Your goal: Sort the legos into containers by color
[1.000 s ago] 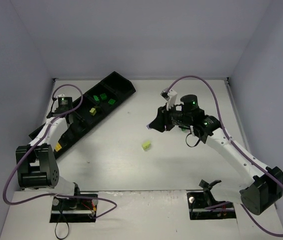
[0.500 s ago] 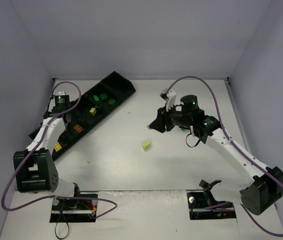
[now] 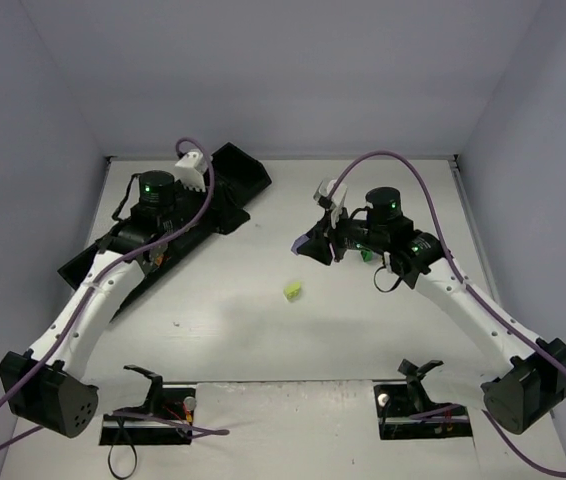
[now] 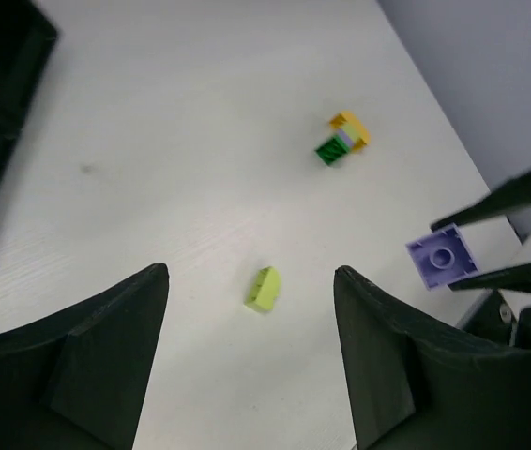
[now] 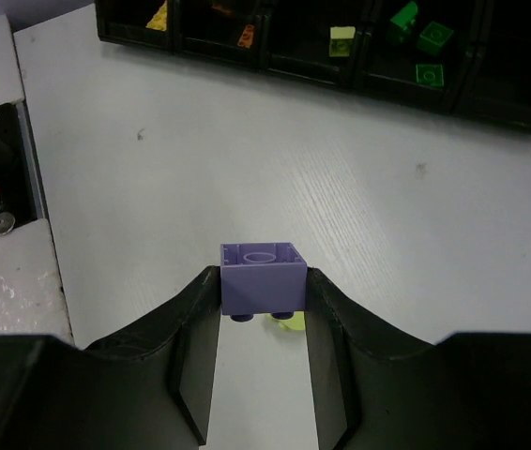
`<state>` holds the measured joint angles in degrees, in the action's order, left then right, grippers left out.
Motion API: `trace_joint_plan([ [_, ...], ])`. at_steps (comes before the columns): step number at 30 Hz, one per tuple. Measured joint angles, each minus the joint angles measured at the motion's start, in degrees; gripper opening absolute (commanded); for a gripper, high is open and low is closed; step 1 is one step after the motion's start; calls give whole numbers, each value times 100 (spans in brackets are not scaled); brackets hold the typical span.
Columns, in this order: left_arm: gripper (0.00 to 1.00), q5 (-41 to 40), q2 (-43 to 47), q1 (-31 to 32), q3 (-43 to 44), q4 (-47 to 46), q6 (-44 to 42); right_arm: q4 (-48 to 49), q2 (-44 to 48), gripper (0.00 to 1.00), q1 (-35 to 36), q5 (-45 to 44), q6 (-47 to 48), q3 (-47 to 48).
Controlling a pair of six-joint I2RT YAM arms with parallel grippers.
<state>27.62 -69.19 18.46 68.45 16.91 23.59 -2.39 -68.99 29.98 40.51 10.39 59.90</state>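
Note:
My right gripper (image 5: 263, 281) is shut on a purple brick (image 5: 263, 278) and holds it above the table, right of centre in the top view (image 3: 313, 245). A lime brick (image 3: 292, 291) lies on the table below it, half hidden behind the purple brick in the right wrist view (image 5: 289, 322). My left gripper (image 4: 250, 274) is open and empty. It hangs over the black tray's (image 3: 83, 268) far part (image 3: 225, 212) and faces the lime brick (image 4: 263, 289). The tray's compartments (image 5: 322, 75) hold yellow (image 5: 158, 14), orange (image 5: 247, 37), lime (image 5: 342, 37) and green (image 5: 416, 42) bricks.
A small stack of orange, pale and green bricks (image 4: 342, 142) stands on the table near the right arm, and its green shows in the top view (image 3: 366, 255). Grey walls close the table at the back and both sides.
My left arm has swung from the tray's near left end up and right, over the tray's far part. My right gripper has shifted slightly up with the purple brick.

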Motion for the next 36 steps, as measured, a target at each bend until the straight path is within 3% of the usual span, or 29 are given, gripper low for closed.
trace_joint_plan([
  [7,64,1093,9,529,-208,-485,-398,31,52,6,2,874,540,247],
  [16,68,1751,-498,678,164,-732,636,83,52,6,157,1019,929,306],
  [23,68,1838,-706,955,595,-485,1244,83,52,6,350,839,1285,306],
  [36,68,1281,-1025,1268,699,227,1486,66,52,6,463,238,1657,306],
])
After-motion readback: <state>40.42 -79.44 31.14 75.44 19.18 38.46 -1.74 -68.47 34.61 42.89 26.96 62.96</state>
